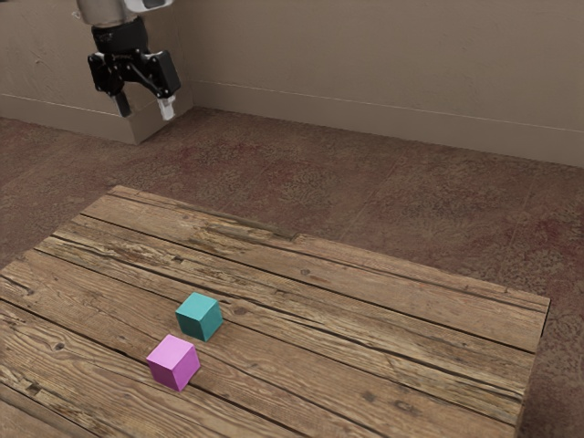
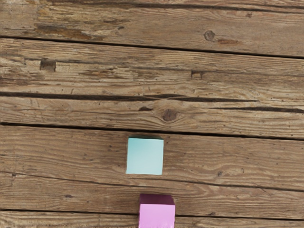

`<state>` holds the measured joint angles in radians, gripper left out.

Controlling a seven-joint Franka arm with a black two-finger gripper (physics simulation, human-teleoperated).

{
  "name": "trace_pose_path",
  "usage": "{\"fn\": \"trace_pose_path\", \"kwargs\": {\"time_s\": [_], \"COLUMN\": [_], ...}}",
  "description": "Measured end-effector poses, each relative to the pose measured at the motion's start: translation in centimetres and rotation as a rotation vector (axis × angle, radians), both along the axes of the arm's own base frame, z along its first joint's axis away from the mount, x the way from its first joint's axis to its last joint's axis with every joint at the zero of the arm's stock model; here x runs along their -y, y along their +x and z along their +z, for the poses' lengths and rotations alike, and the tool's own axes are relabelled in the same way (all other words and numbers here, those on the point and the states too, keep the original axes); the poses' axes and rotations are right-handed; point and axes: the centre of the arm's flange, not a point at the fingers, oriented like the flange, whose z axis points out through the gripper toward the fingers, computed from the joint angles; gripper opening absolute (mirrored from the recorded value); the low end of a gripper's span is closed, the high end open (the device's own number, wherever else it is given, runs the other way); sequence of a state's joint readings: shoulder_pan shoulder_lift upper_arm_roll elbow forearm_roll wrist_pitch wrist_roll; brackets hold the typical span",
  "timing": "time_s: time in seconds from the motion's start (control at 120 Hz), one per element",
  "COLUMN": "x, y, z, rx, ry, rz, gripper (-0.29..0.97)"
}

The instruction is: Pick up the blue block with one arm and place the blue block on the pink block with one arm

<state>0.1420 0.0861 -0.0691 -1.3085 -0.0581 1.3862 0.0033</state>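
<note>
1. The small blue-green cube block (image 1: 199, 316) (image 2: 145, 156) is sitting flat on the desk (image 1: 383, 301) (image 2: 142, 71), with sharp edges and smooth, plain matte faces; its top is showing lighter than its sides
2. The small pink cube block (image 1: 173, 361) (image 2: 156, 214) is resting near it on the same planks, alike in shape and in its smooth finish; in the exterior view it is lying nearer the camera and slightly toward the exterior view's left of the blue one
3. The two blocks are standing apart, a strip of bare wood showing between them, and neither is sitting on the other
4. The desk is showing as long weathered wooden planks, rough and grey-brown, with dark seams running between the boards, knots, cracks and streaky grain
5. The robot arm (image 1: 114, 11) is coming in at the exterior view's upper left, and its black jaws are hanging high above the desk, well apart from both blocks; they are standing wide and holding nothing, one finger ending in a pale tip
6. Beyond the desk a mottled reddish-brown floor (image 1: 383, 182) is spreading out with a stony, speckled texture, meeting a plain beige wall (image 1: 383, 55) with a low ledge along its base
</note>
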Motion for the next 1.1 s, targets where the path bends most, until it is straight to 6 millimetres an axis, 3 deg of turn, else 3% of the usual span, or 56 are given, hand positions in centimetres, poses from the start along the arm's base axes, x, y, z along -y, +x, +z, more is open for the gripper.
{"fn": "trace_pose_path", "kwargs": {"time_s": [0.083, 0.15, 0.217, 0.308, 0.458, 0.542, 0.667, 0.967, 1.1], "x": [-0.9, -1.1, -1.1, 0.0, 3.3, 3.4, 2.9, 2.8, 1.9], "y": [0.9, 4.0, 4.7, 1.7, -3.3, -4.1, -3.1, -2.1, -2.2], "z": [-2.3, -9.5, -17.1, -24.2, -32.9, -35.5, -37.7, -40.6, -41.0], "rx": [-0.032, -0.123, -0.205, -0.245, -0.208, -0.147, -0.057, 0.001, -0.015], "ry": [0.001, 0.007, 0.006, 0.013, 0.029, 0.033, 0.037, 0.034, 0.034], "rz": [0.011, 0.005, 0.002, -0.011, -0.064, -0.064, -0.057, -0.071, -0.055], "gripper": [0.68, 0.68, 0.68, 0.68, 0.68, 0.68, 0.68, 0.67, 0.54]}}
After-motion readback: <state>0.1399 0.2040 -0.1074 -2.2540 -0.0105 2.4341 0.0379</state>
